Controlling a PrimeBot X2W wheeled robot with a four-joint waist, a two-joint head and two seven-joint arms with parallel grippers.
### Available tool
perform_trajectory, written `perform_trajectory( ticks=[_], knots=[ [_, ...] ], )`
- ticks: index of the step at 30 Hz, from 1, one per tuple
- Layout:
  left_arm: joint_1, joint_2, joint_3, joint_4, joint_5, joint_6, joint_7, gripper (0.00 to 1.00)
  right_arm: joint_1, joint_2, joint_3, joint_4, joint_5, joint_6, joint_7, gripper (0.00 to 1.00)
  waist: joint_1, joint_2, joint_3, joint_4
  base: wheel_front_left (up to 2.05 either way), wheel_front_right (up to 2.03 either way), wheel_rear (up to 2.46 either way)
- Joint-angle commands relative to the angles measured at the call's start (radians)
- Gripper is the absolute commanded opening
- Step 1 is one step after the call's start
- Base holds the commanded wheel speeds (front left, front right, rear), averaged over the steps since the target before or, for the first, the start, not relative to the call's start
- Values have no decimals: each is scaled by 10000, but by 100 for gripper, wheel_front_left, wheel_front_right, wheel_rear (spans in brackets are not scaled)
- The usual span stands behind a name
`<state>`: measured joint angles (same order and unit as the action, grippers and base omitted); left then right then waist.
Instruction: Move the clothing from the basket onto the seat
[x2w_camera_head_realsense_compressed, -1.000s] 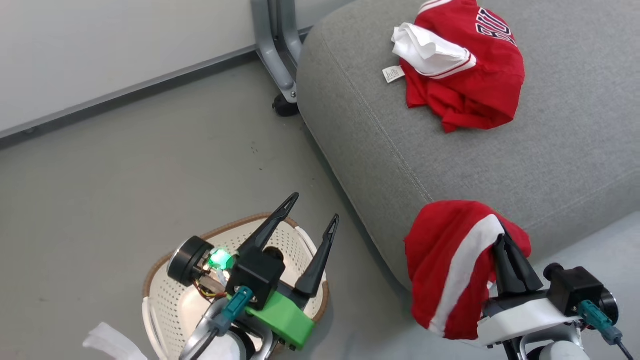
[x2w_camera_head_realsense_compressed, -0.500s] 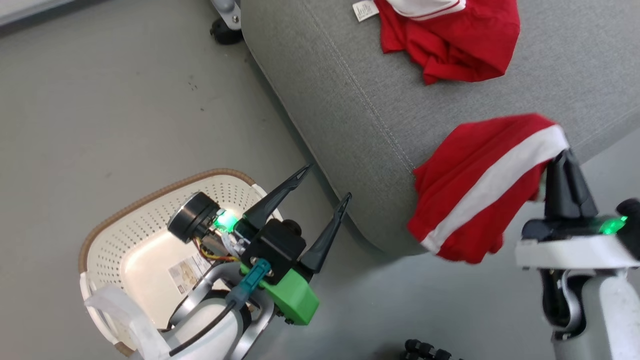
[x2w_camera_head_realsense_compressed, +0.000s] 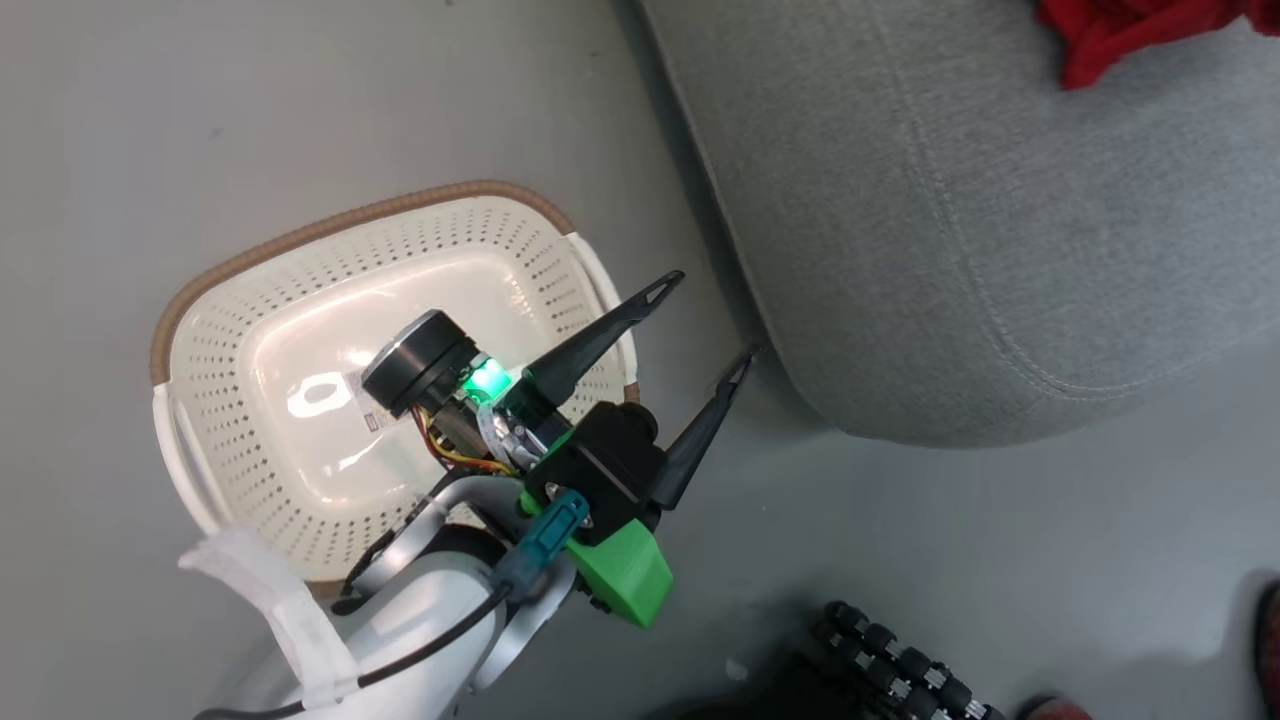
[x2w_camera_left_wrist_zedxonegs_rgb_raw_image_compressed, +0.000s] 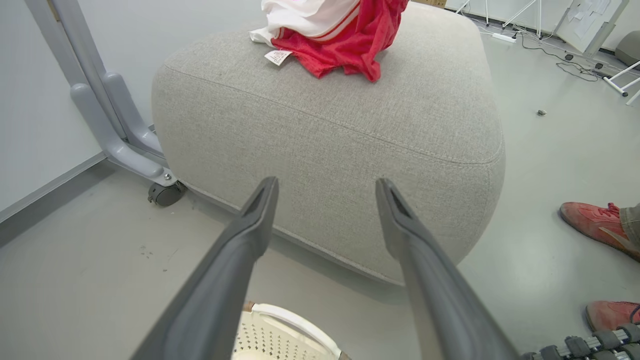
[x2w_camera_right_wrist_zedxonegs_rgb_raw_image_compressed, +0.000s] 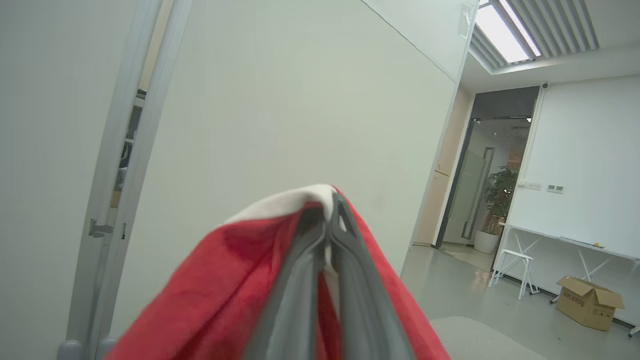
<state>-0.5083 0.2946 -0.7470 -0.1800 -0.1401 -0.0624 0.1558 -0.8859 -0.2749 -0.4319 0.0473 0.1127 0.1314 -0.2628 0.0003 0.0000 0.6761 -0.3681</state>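
The cream basket (x2w_camera_head_realsense_compressed: 300, 225) stands on the floor, its inside bare but for a label. My left gripper (x2w_camera_head_realsense_compressed: 708, 318) hangs open over the basket's right rim, fingers pointing at the grey seat (x2w_camera_head_realsense_compressed: 950, 250). In the left wrist view the same gripper (x2w_camera_left_wrist_zedxonegs_rgb_raw_image_compressed: 326, 184) stands open and holds nothing, facing the seat (x2w_camera_left_wrist_zedxonegs_rgb_raw_image_compressed: 350, 135), where the red jersey (x2w_camera_left_wrist_zedxonegs_rgb_raw_image_compressed: 350, 45) lies on top. A red edge of clothing (x2w_camera_head_realsense_compressed: 1130, 25) shows at the head view's top right. My right gripper (x2w_camera_right_wrist_zedxonegs_rgb_raw_image_compressed: 330, 205) is shut on the red piece with a white stripe (x2w_camera_right_wrist_zedxonegs_rgb_raw_image_compressed: 225, 280), held up facing a wall.
A grey frame leg with a caster (x2w_camera_left_wrist_zedxonegs_rgb_raw_image_compressed: 160, 192) stands left of the seat. A person's red shoes (x2w_camera_left_wrist_zedxonegs_rgb_raw_image_compressed: 595, 225) are on the floor to the right of it. A black ribbed part (x2w_camera_head_realsense_compressed: 900, 660) lies at the head view's bottom edge. The basket rim (x2w_camera_left_wrist_zedxonegs_rgb_raw_image_compressed: 285, 325) sits below my left fingers.
The head camera has swung down toward the basket. My right gripper, shut on the red piece, rose beside the seat's front edge and passed beyond that view. The left gripper stays open.
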Motion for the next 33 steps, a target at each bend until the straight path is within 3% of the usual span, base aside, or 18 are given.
perform_trajectory(
  ticks=[1,4,9,10,11,17,22,28,33],
  knots=[
    [-258,-63,21,-20,-55,-27,-118,100,-325,-272,0,457,-188,-14,-30,0,-3,0,1051,1200,0,0,0],
    [-352,-120,78,37,-43,65,-293,100,-727,-495,124,1484,-704,-14,-30,0,-3,0,1117,1410,0,0,0],
    [-386,-173,171,108,-134,185,-533,100,-746,-267,-312,3236,-1139,-14,-31,0,-3,0,1122,1537,0,0,0],
    [-358,-171,182,127,-151,210,-568,100,-619,-144,-452,3525,-1288,-14,-31,84,-3,0,1080,1543,0,0,0],
    [-324,-175,196,137,-175,217,-628,100,-524,-72,-586,3621,-1453,-14,-31,100,-3,0,1039,1540,0,0,0],
    [-19,-197,380,331,-424,403,-1072,100,799,746,-909,3048,-1982,-14,-31,100,-3,0,462,1413,0,0,0],
    [422,-397,574,852,-790,664,-1740,100,2793,1531,-680,2089,-1814,-14,-31,100,-3,0,-661,1361,0,0,0],
    [1445,-836,1134,2035,-1495,1329,-3038,100,5304,1965,1147,1594,-1347,-14,-31,100,-3,0,-2420,1659,0,0,0],
    [2449,-1160,1540,3350,-2276,1513,-3787,100,6974,2121,3181,1585,-581,-14,-31,100,-3,0,-4066,2249,0,0,0]
  ],
)
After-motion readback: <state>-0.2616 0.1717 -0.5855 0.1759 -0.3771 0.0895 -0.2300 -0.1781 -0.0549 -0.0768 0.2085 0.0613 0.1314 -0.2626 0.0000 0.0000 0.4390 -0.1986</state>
